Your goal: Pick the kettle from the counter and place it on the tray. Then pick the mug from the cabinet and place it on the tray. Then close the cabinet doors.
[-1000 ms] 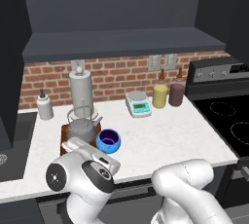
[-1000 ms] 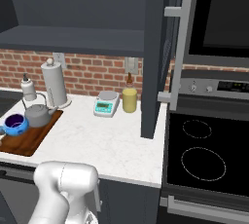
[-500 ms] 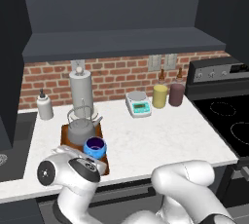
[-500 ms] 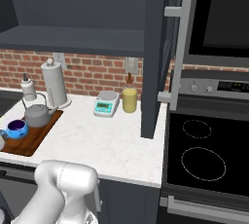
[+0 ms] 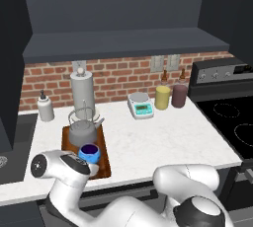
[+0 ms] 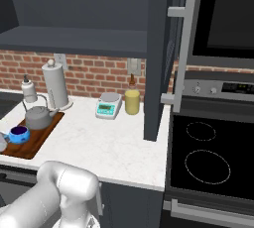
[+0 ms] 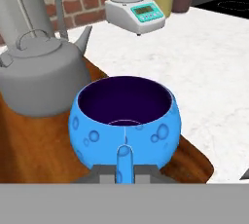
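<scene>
My gripper (image 7: pixel 124 172) is shut on the small handle of the blue mug (image 7: pixel 124 117), whose dark purple inside faces up. The mug (image 5: pixel 89 153) is over the near end of the brown wooden tray (image 5: pixel 103 168); I cannot tell whether it touches the board. Just behind it the grey kettle (image 5: pixel 83 131) stands on the tray (image 7: pixel 29 150) with its wire handle upright. From the right, the mug (image 6: pixel 19 134) sits in front of the kettle (image 6: pixel 37 118). The cabinet (image 5: pixel 123 43) is open, with its right door (image 6: pixel 159 58) swung out over the counter (image 5: pixel 158 142).
A tall paper-towel cylinder (image 5: pixel 82 92) stands behind the kettle, with a white bottle (image 5: pixel 45 108) to its left. A small scale (image 5: pixel 141 105), a yellow jar (image 5: pixel 162 97) and a dark jar (image 5: pixel 179 95) line the brick wall. The stove (image 6: pixel 208 157) is to the right.
The gripper has carried the mug leftward and lower, from beside the tray's right edge to over its near end. The kettle has not moved.
</scene>
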Controlling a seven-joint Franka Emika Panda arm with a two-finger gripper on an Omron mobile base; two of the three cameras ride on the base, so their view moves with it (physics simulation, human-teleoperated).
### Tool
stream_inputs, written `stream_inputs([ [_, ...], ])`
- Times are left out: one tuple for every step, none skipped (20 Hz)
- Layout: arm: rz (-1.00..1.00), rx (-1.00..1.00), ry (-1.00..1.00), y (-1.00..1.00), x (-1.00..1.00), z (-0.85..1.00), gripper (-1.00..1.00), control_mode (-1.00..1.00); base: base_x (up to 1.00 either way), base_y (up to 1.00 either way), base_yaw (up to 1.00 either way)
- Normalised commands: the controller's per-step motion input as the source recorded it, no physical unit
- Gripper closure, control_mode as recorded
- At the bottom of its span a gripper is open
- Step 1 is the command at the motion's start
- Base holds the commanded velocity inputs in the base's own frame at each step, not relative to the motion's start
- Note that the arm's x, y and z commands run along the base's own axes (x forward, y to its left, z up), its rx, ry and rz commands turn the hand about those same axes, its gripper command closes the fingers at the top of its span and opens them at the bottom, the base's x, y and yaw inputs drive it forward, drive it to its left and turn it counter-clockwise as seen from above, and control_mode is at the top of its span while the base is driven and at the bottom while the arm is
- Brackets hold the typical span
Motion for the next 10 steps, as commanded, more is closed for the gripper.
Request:
stream_inputs([
  [0.01, 0.00, 0.00, 0.28, 0.19, -0.52, 1.00, -1.00, 0.00, 0.00, 0.00],
  [0.01, 0.00, 0.00, 0.26, 0.19, -0.55, 1.00, -1.00, 0.00, 0.00, 0.00],
  [0.01, 0.00, 0.00, 0.25, 0.20, -0.54, 1.00, -1.00, 0.00, 0.00, 0.00],
  [0.01, -0.01, -0.02, 0.22, 0.22, -0.50, 1.00, -1.00, 0.00, 0.00, 0.00],
  [0.01, -0.01, -0.04, 0.21, 0.25, -0.45, 1.00, -1.00, 0.00, 0.00, 0.00],
  [0.00, 0.00, -0.02, 0.20, 0.26, -0.44, 1.00, -1.00, 0.00, 0.00, 0.00],
  [0.00, 0.00, 0.00, 0.16, 0.26, -0.35, 1.00, -1.00, 0.00, 0.00, 0.00],
  [0.00, 0.00, 0.00, 0.15, 0.25, -0.33, 1.00, -1.00, 0.00, 0.00, 0.00],
  [0.00, 0.00, 0.00, 0.16, 0.24, -0.30, 1.00, -1.00, 0.00, 0.00, 0.00],
  [0.00, 0.00, 0.00, 0.14, 0.24, -0.25, 1.00, -1.00, 0.00, 0.00, 0.00],
])
